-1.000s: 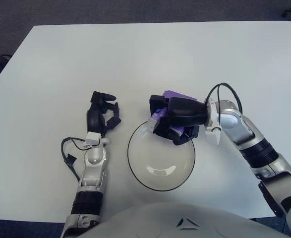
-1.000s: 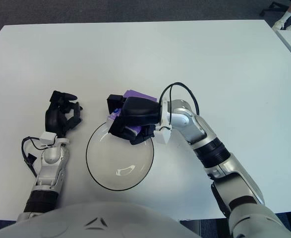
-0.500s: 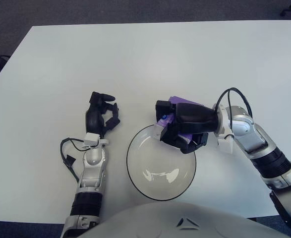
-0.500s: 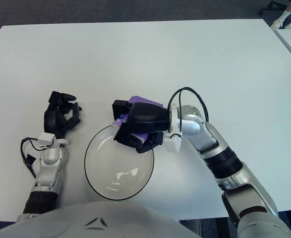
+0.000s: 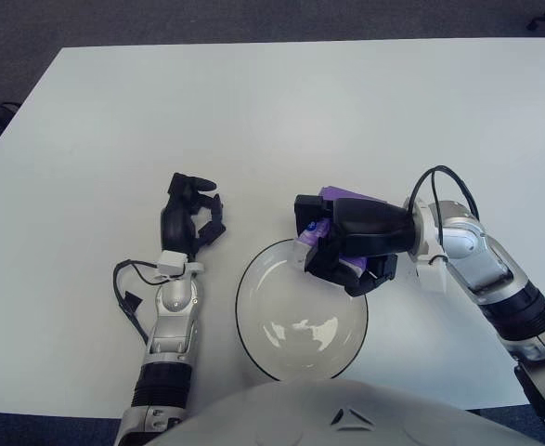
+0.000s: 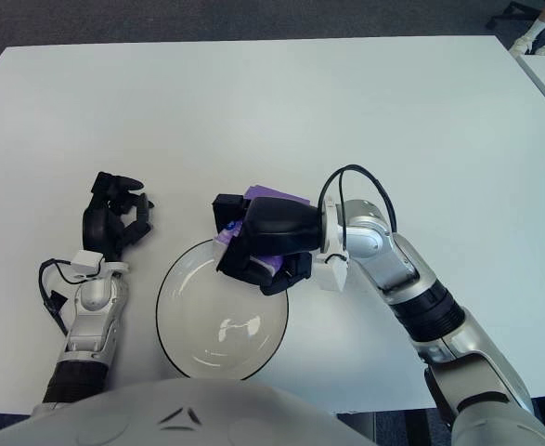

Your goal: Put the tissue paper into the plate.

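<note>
A clear glass plate with a dark rim [image 5: 253, 330] sits on the white table near its front edge. My right hand [image 5: 346, 249] hangs over the plate's far right rim, its fingers shut on a purple tissue pack [image 5: 332, 198]. Most of the pack is hidden under the hand; only its purple top and a lilac corner show. In the right eye view the same hand [image 6: 267, 246] covers the plate's [image 6: 184, 330] upper right edge. My left hand [image 5: 190, 216] shows to the left of the plate with its fingers curled and nothing in them.
The white table [image 5: 281, 111] stretches far behind both hands. A black cable [image 5: 439, 177] loops off my right wrist. A thinner cable [image 5: 128, 283] hangs by my left forearm. The table's front edge lies just below the plate.
My right hand has carried the tissue pack a little toward me and lower over the plate's rim. The left hand has not moved.
</note>
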`<act>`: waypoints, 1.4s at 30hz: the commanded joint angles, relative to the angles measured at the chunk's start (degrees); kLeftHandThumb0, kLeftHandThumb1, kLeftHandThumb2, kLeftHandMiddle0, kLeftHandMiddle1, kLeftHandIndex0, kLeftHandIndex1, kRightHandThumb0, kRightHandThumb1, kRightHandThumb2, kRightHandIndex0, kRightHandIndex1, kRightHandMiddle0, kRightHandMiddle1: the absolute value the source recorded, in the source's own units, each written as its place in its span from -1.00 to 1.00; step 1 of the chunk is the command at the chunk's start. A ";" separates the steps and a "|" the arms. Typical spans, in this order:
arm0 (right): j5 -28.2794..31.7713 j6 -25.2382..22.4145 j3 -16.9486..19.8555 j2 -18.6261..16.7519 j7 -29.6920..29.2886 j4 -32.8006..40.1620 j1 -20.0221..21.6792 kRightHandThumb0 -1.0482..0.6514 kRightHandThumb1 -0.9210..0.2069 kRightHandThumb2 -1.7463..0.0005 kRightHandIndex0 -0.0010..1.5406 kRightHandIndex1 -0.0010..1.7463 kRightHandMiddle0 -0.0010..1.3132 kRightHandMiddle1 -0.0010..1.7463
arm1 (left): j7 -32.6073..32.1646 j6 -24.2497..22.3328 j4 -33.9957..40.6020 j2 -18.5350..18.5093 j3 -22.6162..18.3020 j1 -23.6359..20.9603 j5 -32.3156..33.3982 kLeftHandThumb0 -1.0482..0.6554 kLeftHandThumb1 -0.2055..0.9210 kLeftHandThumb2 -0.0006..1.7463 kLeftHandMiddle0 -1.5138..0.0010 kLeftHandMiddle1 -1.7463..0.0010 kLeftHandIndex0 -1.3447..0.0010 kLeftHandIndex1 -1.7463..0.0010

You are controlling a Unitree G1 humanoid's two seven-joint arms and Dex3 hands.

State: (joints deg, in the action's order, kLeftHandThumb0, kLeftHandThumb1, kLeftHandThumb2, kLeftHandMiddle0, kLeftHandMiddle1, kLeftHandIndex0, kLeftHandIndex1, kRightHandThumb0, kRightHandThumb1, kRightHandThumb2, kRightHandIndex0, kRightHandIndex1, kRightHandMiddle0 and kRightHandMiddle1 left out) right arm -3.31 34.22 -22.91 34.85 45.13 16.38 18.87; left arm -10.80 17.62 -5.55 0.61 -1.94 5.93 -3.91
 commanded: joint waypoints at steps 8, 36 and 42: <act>3.00 -1.17 2.28 -0.90 -1.61 5.44 -3.04 -0.31 0.22 -0.64 0.61 1.00 0.09 1.00 | 0.05 -2.45 -4.54 1.27 0.57 5.97 -0.53 -0.23 0.47 0.08 0.22 -0.98 0.44 -1.00; -2.04 7.78 5.56 -4.00 -6.25 10.55 -2.89 -0.29 -0.08 -0.38 0.48 1.00 -0.18 1.00 | -3.09 -2.97 -4.93 2.28 1.04 5.42 -3.42 -0.22 0.52 0.04 0.28 -1.00 0.47 -1.00; -2.59 8.40 6.46 -4.60 -8.18 11.33 -3.81 -0.29 -0.10 -0.36 0.49 1.00 -0.20 1.00 | -3.15 -3.25 -4.76 2.40 1.09 5.46 -3.25 -0.22 0.52 0.03 0.29 -1.00 0.47 -1.00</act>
State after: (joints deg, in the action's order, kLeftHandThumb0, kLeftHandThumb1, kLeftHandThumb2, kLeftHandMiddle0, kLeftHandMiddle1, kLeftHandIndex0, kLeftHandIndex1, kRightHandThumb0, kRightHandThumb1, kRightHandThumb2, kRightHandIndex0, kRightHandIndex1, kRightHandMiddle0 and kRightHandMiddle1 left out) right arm -5.57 41.61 -17.32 30.47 38.15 26.37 16.12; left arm -13.77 16.47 -4.80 1.80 -1.77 6.57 -6.23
